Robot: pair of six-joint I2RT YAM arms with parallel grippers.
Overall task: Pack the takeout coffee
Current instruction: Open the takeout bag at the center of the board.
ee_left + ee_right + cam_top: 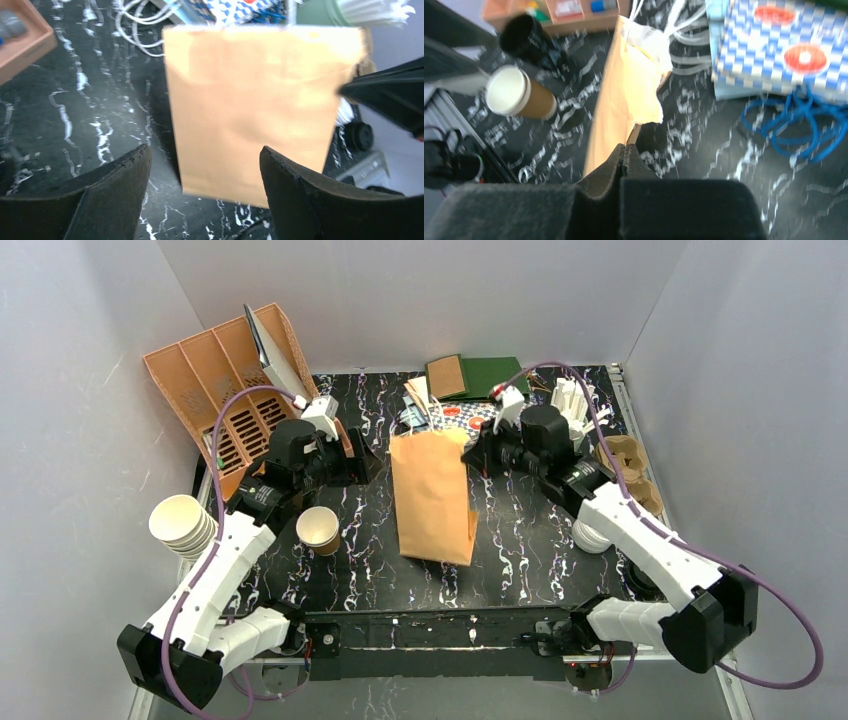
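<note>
The top camera looks down from behind the arm bases over the black marbled desk point(350, 570). Wrist cameras ride close behind the left end effector point(204, 149) and right end effector point(625, 146), facing one tan paper bag point(432, 495) from opposite sides; all views share it.

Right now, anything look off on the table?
The bag: in the right wrist view its mouth looks crumpled and askew, with the right tool shut on its edge. Nothing spilled.
</note>
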